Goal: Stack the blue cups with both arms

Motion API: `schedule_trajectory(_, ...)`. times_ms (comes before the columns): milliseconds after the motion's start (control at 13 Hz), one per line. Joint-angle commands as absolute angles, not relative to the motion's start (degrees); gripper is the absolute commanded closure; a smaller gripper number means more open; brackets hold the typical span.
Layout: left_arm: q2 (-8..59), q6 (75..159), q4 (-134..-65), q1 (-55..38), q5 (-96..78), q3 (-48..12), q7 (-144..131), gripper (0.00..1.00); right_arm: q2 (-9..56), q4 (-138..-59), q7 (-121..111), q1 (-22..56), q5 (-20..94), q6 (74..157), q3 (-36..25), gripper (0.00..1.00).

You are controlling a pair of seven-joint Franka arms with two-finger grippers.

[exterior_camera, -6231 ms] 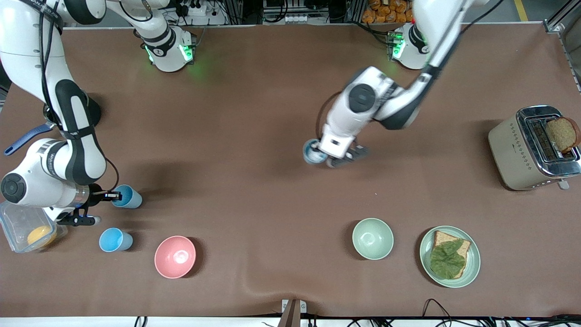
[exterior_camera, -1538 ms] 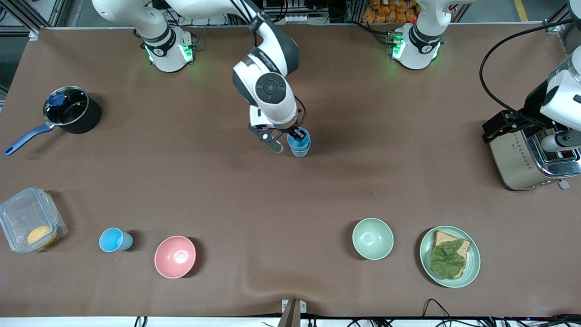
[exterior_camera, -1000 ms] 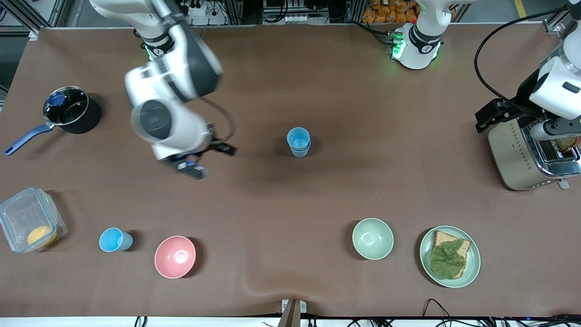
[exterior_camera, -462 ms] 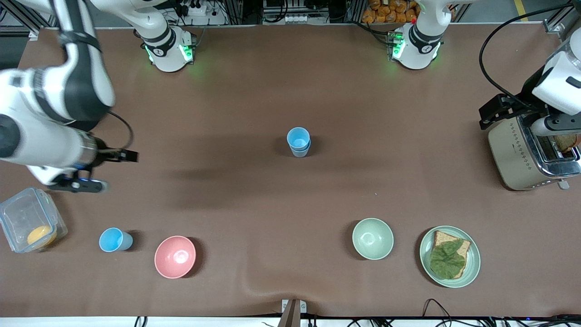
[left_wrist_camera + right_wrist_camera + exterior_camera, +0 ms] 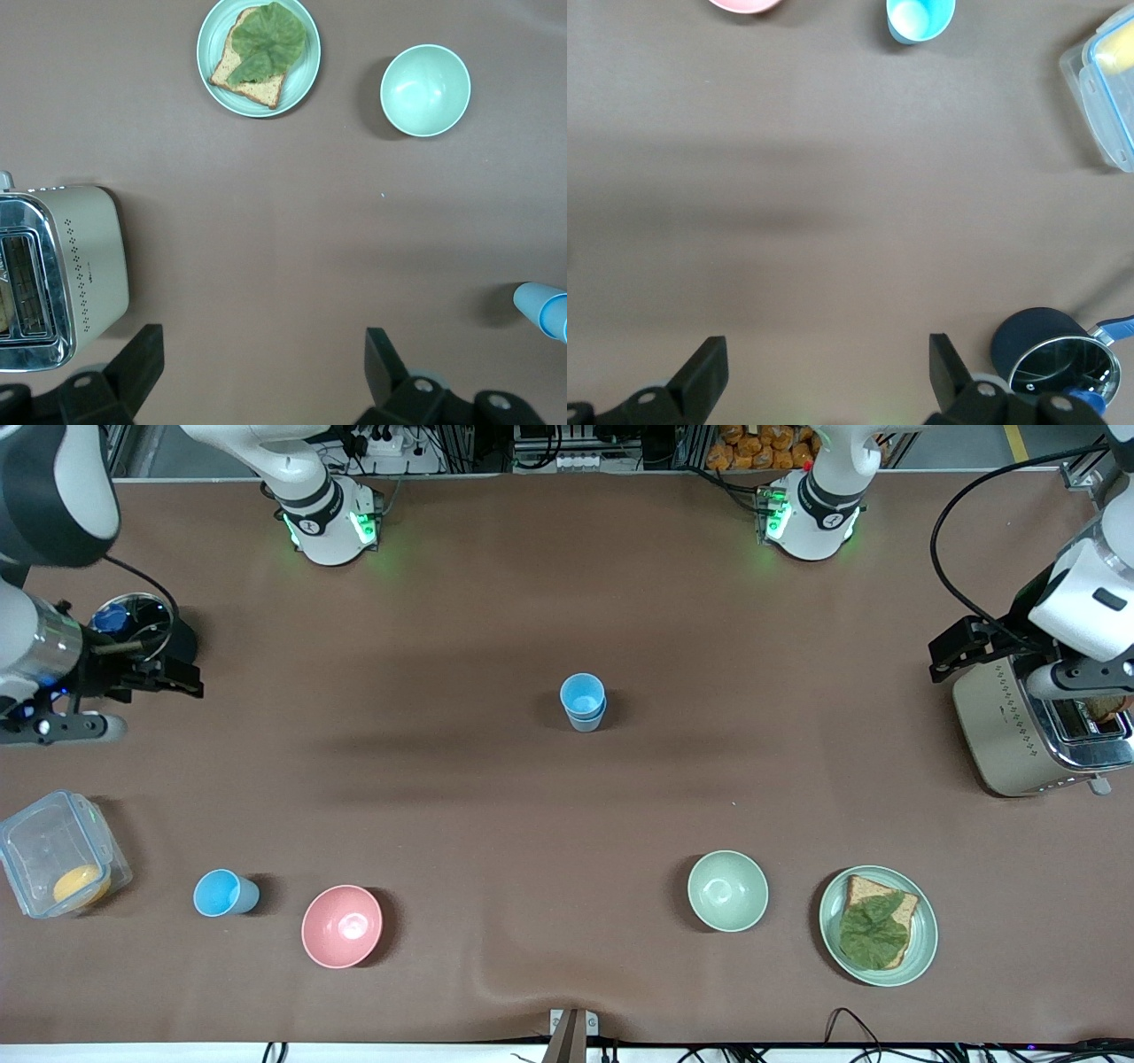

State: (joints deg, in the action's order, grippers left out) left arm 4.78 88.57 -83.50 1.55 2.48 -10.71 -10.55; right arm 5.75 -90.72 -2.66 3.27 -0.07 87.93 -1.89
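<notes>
Two cups nested mid-desk, one cup left out.
Your stack stands central, reachable by both arms. The third cup sits beside the pink bowl. Left tool over the toaster, right tool over the pot: both spread wide, empty, clear of the stack.

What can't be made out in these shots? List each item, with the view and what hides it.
- Toaster, front view: the left gripper covers part of its top, and the slots' contents are unclear.
- Saucepan, front view: partly hidden by the right gripper.
- Stacked blue cups: the lower cup is mostly covered by the upper.
- Clear container, right wrist view: cut off by the frame edge.
</notes>
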Motion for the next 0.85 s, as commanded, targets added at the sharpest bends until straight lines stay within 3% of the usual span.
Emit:
schedule_trajectory(0, 5.2, 88.0, -83.3, 1.8, 1.0, -10.5, -7.8, 0.00, 3.2, -91.2, -2.8, 0.7, -0.7, 86.9, 1.4, 0.00)
schedule_trajectory(308, 5.1, 88.0, -83.3, 1.8, 0.8, -10.5, -7.6, 0.00, 2.0, -86.6, -2.6, 0.7, -0.6, 82.4, 1.3, 0.00)
schedule_trajectory(769, 4.8, 88.0, -83.4, 1.8, 1.2, -10.5, -7.5, 0.00, 1.1, -83.0, -4.9, -1.7, -0.6, 81.7, 0.5, 0.00)
